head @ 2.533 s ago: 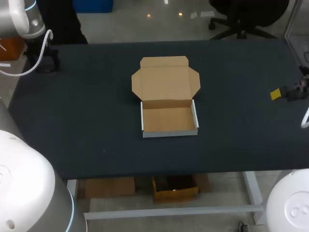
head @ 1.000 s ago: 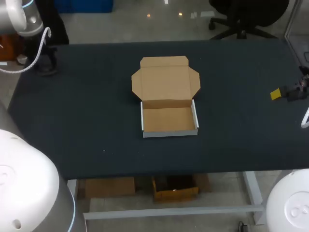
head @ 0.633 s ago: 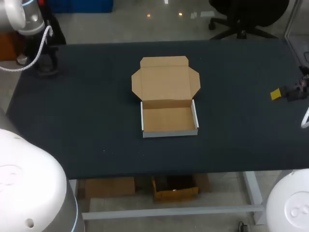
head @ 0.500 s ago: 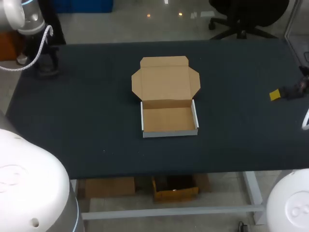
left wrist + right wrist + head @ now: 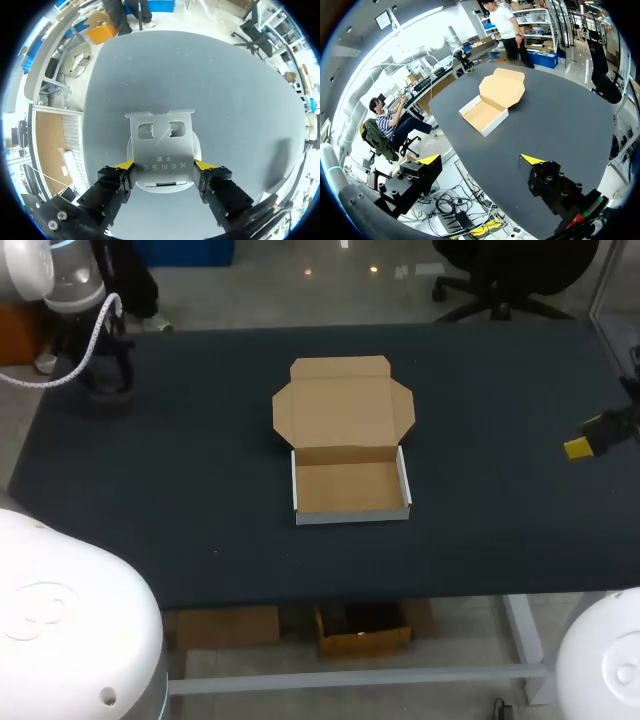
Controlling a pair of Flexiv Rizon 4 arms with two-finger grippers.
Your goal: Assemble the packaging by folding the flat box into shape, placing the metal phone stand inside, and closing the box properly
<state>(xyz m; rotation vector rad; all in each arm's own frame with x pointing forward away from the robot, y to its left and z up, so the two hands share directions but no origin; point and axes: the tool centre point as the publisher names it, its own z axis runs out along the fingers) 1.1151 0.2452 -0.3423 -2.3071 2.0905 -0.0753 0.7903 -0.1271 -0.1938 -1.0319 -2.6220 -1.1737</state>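
At table's far-left corner, left tool pinches lettered phone stand; right tool spread.

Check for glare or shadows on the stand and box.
Left wrist view: the stand has a soft sheen, no glare hiding it. Head view: the box is evenly lit, no strong shadows. Right wrist view: box evenly lit too, no glare.

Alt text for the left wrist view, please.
The left gripper holds a silver metal phone stand between its two yellow fingertips, one at each side. The dark table lies beneath and ahead of it.
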